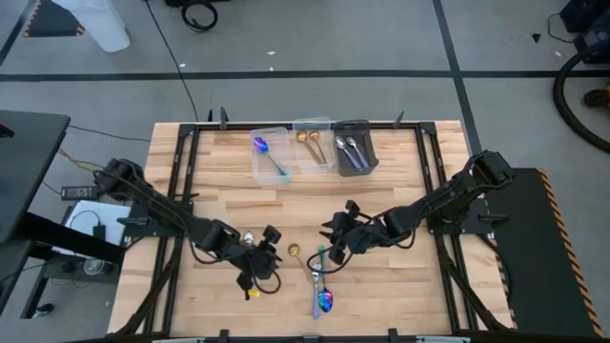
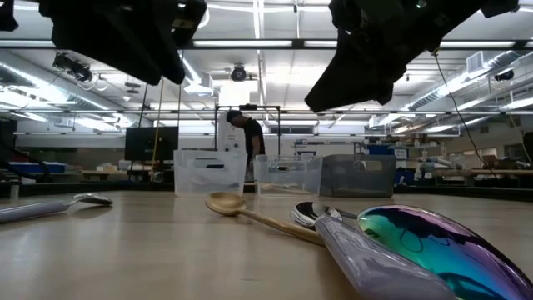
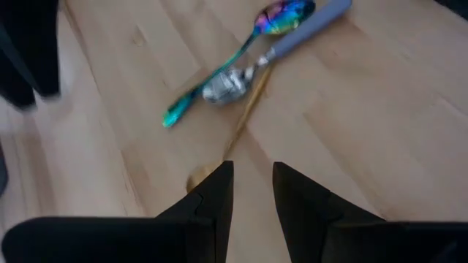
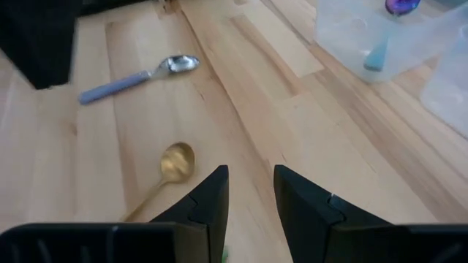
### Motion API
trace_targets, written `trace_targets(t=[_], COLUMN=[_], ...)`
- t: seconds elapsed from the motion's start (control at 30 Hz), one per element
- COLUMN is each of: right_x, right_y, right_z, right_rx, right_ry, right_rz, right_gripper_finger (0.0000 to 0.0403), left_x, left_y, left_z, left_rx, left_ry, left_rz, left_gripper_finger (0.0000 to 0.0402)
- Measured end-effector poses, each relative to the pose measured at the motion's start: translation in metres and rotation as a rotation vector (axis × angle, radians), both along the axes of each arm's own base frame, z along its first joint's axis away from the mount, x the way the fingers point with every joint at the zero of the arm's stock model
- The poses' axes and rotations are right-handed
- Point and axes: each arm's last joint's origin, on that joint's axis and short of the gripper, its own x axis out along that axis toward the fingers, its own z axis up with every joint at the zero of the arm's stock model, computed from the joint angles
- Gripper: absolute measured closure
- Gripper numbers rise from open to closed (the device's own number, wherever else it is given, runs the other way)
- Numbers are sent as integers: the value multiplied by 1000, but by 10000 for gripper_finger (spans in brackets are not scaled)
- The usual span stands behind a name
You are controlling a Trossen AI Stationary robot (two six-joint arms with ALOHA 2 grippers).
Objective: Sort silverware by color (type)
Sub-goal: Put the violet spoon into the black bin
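Wooden slats make up your surface (image 1: pixel 400 191), with three bins along its far edge: a clear bin (image 1: pixel 270 155) holding an iridescent spoon, a second clear bin (image 1: pixel 312 145) with gold pieces, and a dark grey bin (image 1: pixel 354 146) with silver ones. You are partway through the sort, and four loose pieces remain near the front edge.

Your left end effector (image 1: pixel 270 250) hovers over the front left, fingers a narrow gap apart and holding nothing, aimed at the gold spoon (image 1: pixel 299 254) just ahead of it. Your right end effector (image 1: pixel 335 233) hangs near the cluster from the other side, also narrowly parted and empty.

My read is that you are between picks. The gold spoon lies with its bowl toward the left arm and its handle running diagonally toward the front into the cluster. The iridescent spoon (image 1: pixel 325 297) has its bowl nearest the front edge, its teal handle pointing toward the bins. A lavender-handled silver spoon (image 1: pixel 317 299) lies alongside and crosses it. Another lavender-handled spoon (image 1: pixel 250 237) sits apart, beside the left arm.

For your next move, take the gold spoon across its slim handle, closing perpendicular to its long axis, clear of the crossing pieces.
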Motion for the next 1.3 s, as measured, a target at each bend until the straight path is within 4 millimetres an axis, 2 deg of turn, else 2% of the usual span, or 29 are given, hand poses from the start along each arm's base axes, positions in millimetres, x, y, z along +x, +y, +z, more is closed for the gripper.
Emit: trace_targets(t=[0.4,0.7,0.83,1.0,1.17,1.3], right_x=[-10,-15,-18,-31,-42,-43], right_y=[1,1,3,5,8,11], right_z=[-11,-13,-7,-2,-4,-6], right_rx=[70,114,130,132,86,92], right_ry=[127,174,162,202,226,225], right_rz=[-26,-29,-22,-65,-134,-144], right_gripper_finger=[282,282,282,282,285,286], left_x=[21,31,38,44,52,55], left_y=[-9,-3,2,8,11,14], left_z=[-12,-19,-19,-24,-31,-37], left_rx=[105,148,134,112,70,36], left_ry=[-13,-35,-68,-66,-53,-30], left_rz=[-91,-112,-91,-86,-145,-175], left_gripper_finger=[297,297,297,297,297,297])
